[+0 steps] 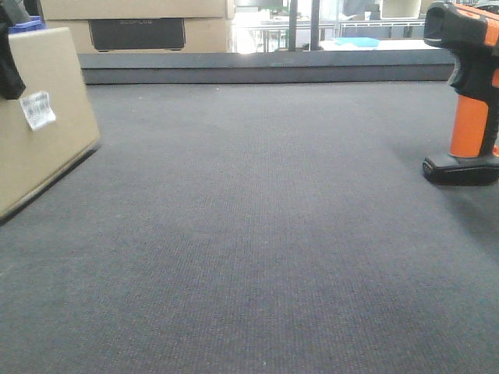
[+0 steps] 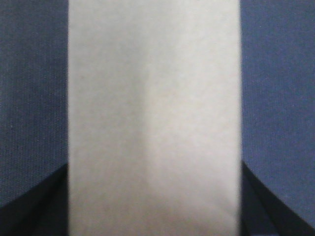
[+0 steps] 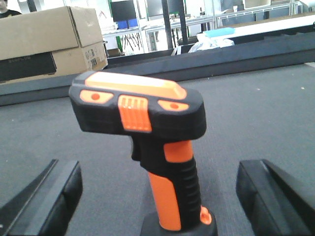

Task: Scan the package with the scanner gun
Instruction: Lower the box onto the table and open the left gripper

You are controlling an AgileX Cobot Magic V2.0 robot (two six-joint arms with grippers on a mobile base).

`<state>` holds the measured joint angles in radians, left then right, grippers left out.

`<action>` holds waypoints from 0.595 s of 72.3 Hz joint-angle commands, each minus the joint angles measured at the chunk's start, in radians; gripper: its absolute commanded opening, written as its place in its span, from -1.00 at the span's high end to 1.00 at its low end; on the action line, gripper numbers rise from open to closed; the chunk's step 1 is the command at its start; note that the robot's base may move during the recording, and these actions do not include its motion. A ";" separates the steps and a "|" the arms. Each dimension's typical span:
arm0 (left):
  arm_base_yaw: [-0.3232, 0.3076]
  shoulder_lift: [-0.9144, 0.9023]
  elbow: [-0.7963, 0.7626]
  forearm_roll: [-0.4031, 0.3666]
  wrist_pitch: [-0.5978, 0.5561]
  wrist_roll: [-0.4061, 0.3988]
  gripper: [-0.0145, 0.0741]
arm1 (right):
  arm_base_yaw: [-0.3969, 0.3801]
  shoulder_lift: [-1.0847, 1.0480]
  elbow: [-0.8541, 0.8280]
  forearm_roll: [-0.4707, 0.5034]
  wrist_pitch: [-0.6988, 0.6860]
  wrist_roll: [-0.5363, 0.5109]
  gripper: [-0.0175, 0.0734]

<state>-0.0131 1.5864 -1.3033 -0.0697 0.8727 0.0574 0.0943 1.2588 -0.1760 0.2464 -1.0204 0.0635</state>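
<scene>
It looks like a lab or warehouse workroom: stacked cardboard boxes [image 3: 49, 42] beyond a grey carpeted table [image 1: 257, 234], with rows of white benches [image 3: 147, 32] behind.

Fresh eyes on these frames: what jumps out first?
The pistol-shaped scanner gun with black head and bright orange handle stands upright on the dark grey mat at far right, between the right gripper's open jaws. At far left, the plain brown cardboard package, tilted, shows its white barcode sticker.

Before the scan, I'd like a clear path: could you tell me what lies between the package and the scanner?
Nothing: in the front view, only bare grey mat stretches between the package at left and the scanner standing upright at right.
</scene>
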 commanded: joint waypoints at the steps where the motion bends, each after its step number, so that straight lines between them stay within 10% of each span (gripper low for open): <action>1: -0.005 0.000 -0.003 -0.012 -0.014 -0.017 -0.40 | -0.001 -0.006 0.006 -0.007 0.005 -0.001 -0.58; 43: -0.005 -0.216 -0.008 0.030 0.009 -0.057 -0.52 | -0.001 -0.130 0.006 -0.062 0.062 -0.001 -0.58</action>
<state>-0.0131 1.4426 -1.3033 -0.0455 0.8803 0.0402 0.0943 1.1742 -0.1741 0.1954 -0.9763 0.0635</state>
